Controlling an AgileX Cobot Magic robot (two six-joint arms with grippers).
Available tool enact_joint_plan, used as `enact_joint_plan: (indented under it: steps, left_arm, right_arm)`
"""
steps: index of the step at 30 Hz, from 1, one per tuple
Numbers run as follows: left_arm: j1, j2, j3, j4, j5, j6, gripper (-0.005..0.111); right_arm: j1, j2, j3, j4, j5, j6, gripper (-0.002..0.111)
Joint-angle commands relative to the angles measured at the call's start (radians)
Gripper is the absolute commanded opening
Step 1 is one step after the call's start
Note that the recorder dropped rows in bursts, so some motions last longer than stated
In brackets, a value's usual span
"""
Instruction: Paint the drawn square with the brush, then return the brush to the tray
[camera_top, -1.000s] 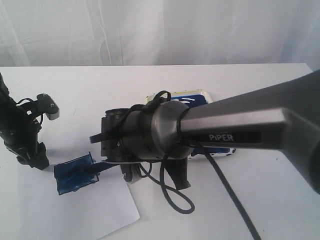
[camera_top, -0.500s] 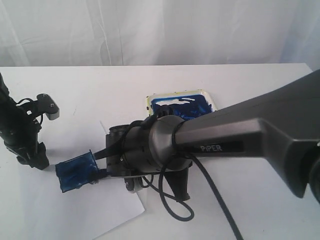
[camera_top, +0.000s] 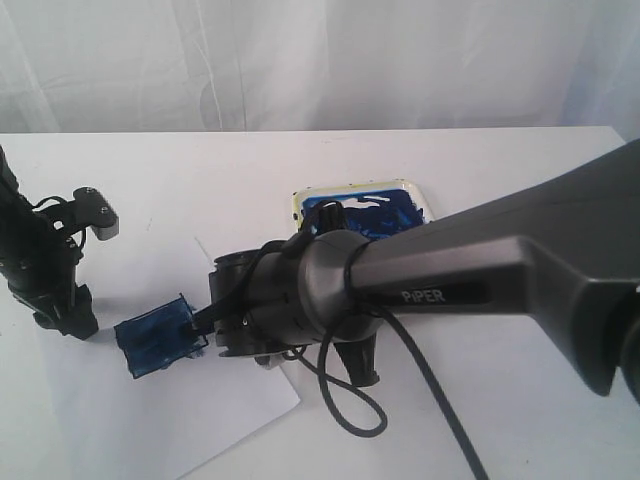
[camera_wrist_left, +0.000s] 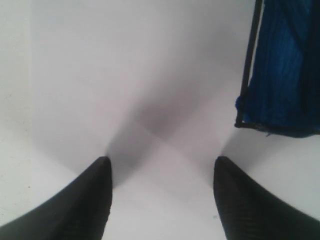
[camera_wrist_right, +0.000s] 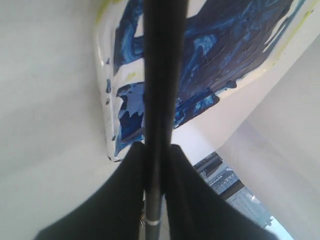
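The drawn square (camera_top: 158, 345) lies tilted on a white paper sheet (camera_top: 190, 420) that spreads out below it and to its right in the exterior view. Its interior is filled with streaky dark blue paint inside thin black lines.

The left gripper (camera_wrist_left: 160, 162) stands just beside the square, on its left in the exterior view. Its two black fingers (camera_wrist_left: 92, 200) are spread wide apart, pressing down on bare paper with nothing between them. One corner of the square shows close to them in the left wrist view.

The right gripper (camera_wrist_right: 157, 150) reaches in from the square's right side, with the big grey arm filling much of the exterior view. Its fingers (camera_wrist_right: 127, 195) pinch the brush (camera_wrist_right: 160, 75), a long black shaft with a narrow silver band (camera_wrist_right: 152, 220) just past the fingers. The painting end comes down at the square's right edge. Whether the tip touches the paper I cannot tell, because the wrist hides it.

The tray (camera_top: 350, 185) sits well apart from the square, up and to its right, on the white table (camera_top: 520, 160). Dark blue paint is smeared over it and its rim is yellowish.

A black cable (camera_top: 350, 415) loops down to the right of the square
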Motion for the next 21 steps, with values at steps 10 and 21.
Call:
enact_joint_plan:
  steps: [10, 21]
  left_arm:
    - [0.002, 0.031, 0.018, 0.004, 0.024, -0.008, 0.064]
    - [0.002, 0.031, 0.018, 0.004, 0.024, -0.008, 0.064]
  right_arm:
    - [-0.005, 0.013, 0.003, -0.049, 0.036, -0.044, 0.000]
    - [-0.005, 0.013, 0.003, -0.135, 0.010, 0.044, 0.000]
